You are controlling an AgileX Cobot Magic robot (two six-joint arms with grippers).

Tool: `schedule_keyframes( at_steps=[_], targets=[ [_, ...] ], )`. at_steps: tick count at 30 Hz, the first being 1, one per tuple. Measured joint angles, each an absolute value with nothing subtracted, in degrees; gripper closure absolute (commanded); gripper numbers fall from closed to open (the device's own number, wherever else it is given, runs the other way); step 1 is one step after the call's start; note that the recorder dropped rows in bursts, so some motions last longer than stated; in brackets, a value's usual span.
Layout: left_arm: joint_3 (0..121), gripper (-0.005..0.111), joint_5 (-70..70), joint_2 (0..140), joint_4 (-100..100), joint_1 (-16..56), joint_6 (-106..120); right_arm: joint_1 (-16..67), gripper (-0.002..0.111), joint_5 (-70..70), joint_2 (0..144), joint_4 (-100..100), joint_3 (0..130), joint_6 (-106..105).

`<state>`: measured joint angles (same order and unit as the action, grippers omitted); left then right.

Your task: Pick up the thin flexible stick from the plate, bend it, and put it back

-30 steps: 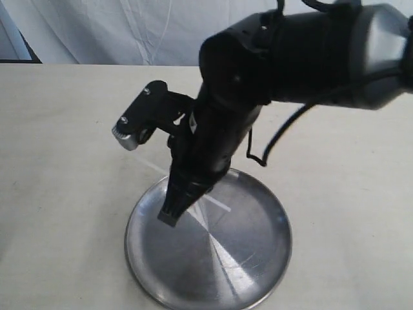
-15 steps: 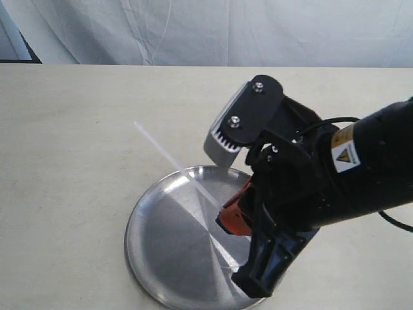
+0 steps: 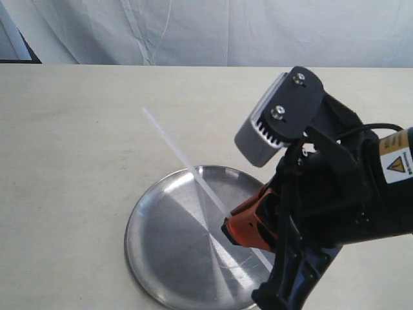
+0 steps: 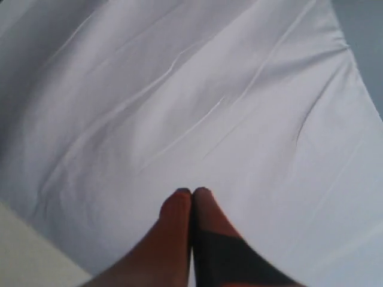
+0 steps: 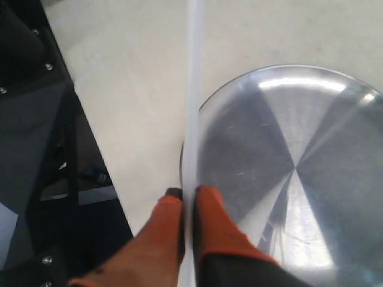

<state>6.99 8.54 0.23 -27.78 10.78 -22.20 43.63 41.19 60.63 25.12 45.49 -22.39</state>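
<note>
Right gripper [image 3: 227, 227] pinches the thin flexible stick [image 3: 173, 147] above the plate [image 3: 155, 258]; light, springy, likely slippery, best held near its ends.

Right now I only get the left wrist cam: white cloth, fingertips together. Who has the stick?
Observer: The right gripper is shut on the thin flexible stick.
Operator: Bent yet?
Observer: No, it runs straight. Its far end reaches out past the rim of the plate, over the table.
Operator: Is my left arm anywhere near it?
Observer: The left gripper is nowhere in the exterior view. Only the right one is at the plate.
</note>
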Motion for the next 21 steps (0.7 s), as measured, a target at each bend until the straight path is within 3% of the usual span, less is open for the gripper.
schedule_keyframes(
  at_steps=[4, 10, 15, 21],
  targets=[
    [13.38, 0.107, 5.43, 0.55, -13.74, 10.78, -25.49, 43.63, 0.109, 39.77, 60.63, 26.44, 43.22, -22.39],
    [23.38, 0.107, -18.33, 10.44, -14.84, 10.78, -20.87, 43.63, 0.109, 36.60, 60.63, 28.39, 42.56, -22.39],
    [29.63, 0.107, -39.32, 23.57, -45.74, 10.78, 16.62, 43.63, 0.109, 36.00, 60.63, 28.62, 42.56, -22.39],
    [30.20, 0.107, -50.79, 33.57, -88.16, 10.78, 49.34, 43.63, 0.109, 36.14, 60.63, 28.78, 42.44, -22.49]
  ],
)
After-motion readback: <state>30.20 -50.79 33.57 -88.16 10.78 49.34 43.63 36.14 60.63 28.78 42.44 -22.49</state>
